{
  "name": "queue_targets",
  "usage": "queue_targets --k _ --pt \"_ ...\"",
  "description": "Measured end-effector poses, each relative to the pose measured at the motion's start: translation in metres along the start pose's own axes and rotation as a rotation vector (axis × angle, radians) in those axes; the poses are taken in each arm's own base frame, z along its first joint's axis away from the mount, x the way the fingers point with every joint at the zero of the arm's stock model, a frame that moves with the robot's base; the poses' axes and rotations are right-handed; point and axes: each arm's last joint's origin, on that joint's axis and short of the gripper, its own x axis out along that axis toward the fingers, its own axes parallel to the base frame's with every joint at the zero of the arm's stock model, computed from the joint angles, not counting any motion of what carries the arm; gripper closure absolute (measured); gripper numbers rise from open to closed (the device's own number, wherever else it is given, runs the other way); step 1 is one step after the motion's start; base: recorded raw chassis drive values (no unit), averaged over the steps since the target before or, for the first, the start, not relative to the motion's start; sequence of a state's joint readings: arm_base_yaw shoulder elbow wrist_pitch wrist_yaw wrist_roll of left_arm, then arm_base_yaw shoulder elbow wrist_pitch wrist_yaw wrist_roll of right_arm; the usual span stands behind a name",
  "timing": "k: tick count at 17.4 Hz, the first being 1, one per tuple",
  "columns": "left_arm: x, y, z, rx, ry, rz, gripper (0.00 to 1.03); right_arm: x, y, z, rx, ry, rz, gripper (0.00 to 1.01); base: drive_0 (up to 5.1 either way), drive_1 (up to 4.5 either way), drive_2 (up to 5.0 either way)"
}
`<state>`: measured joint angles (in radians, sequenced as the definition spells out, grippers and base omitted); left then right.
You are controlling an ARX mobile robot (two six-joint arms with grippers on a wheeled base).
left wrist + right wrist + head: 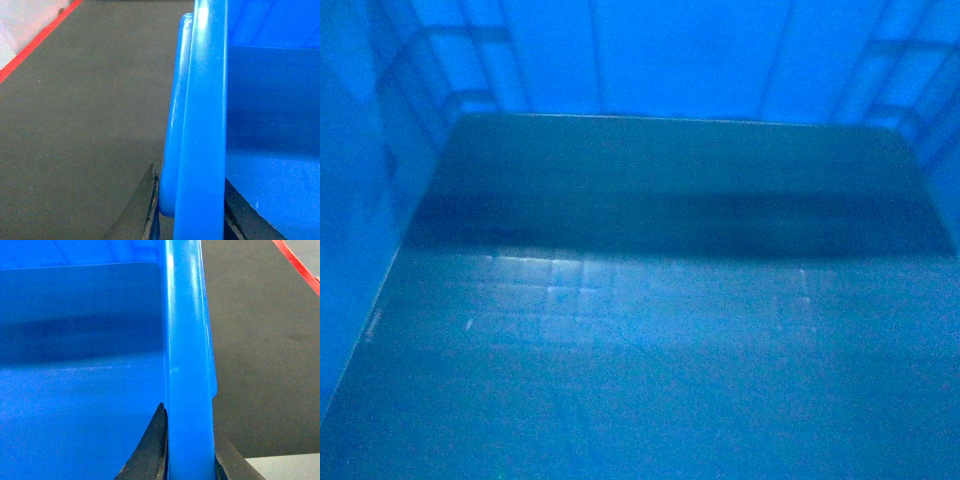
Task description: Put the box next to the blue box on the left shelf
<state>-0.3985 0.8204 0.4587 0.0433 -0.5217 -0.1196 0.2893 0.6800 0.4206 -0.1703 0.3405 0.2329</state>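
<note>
Your head camera is filled almost edge to edge by the inside of the large rectangular blue plastic crate: you are looking down at its floor, where a faint square-grid pattern catches the light left of centre, and a dark band of shadow runs across the floor further back. The far wall rises ribbed and bright blue at the top of the view, and the side walls close in at both edges. Neither arm shows in this view.

From your left wrist camera, the left pincer is clamped on the crate's thick rim. One dark finger sits on the outer side of the rim, the other at the inner side, and the rim runs upright between them. To the left of the rim you see the dark grey floor, with a red line crossing the upper left corner and a pale area beyond it.

From your right wrist camera, the right pincer is clamped the same way on the opposite rim. One dark finger lies against the inner wall and the other against the outer side. The crate's interior spreads out to the left; dark grey floor lies to the right, with a red line at the top right corner and a light grey patch at the bottom right.

The crate sits between the two pincers, gripped at both side rims.
</note>
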Motion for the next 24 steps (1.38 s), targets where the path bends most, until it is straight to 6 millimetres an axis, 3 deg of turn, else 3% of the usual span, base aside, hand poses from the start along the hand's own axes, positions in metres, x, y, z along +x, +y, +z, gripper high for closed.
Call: queue_targets --k 24 --pt "0.0000 0.0000 0.0001 0.000 -0.001 -0.001 0.83 -0.0002 -0.0001 -0.0001 0.001 0.001 -0.001 0.91 -1.7 -1.74 -1.7"
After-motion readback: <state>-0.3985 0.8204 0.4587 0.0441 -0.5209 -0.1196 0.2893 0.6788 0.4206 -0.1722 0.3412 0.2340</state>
